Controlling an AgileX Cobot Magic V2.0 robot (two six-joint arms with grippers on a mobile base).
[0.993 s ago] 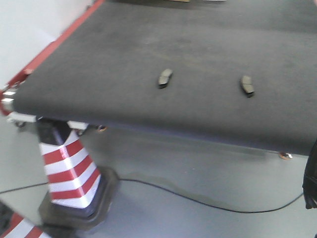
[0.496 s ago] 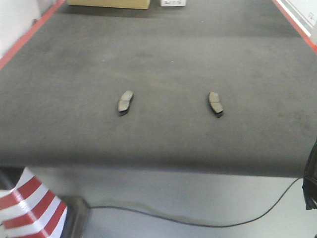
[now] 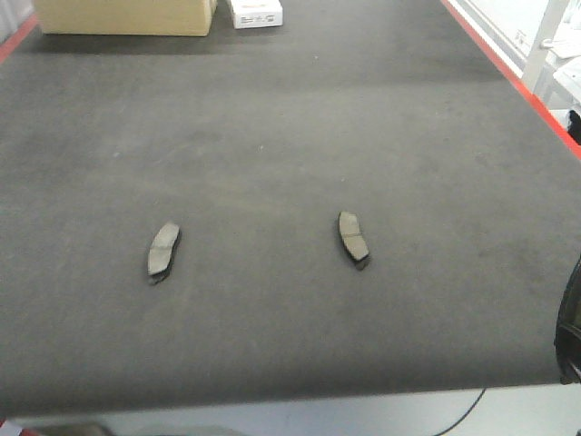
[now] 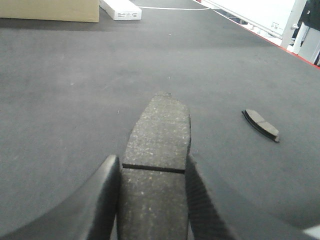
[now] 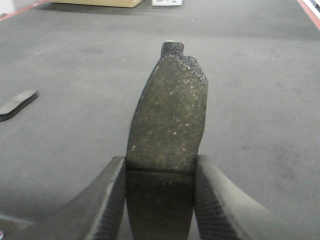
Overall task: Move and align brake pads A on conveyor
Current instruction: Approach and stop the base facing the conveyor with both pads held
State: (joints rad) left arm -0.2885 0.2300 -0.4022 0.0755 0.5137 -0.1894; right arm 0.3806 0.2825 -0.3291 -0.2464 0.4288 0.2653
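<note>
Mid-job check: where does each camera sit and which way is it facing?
Front: high at the near end, facing down the conveyor at the loose left pad and loose right pad; right gripper partly visible at the right edge.
Left wrist: low behind the left gripper, facing along the belt; gripper clamps the left-held pad.
Right wrist: likewise behind the right gripper, clamping the right-held pad.
Shared: all see the cardboard box and white box at the far end.
</note>
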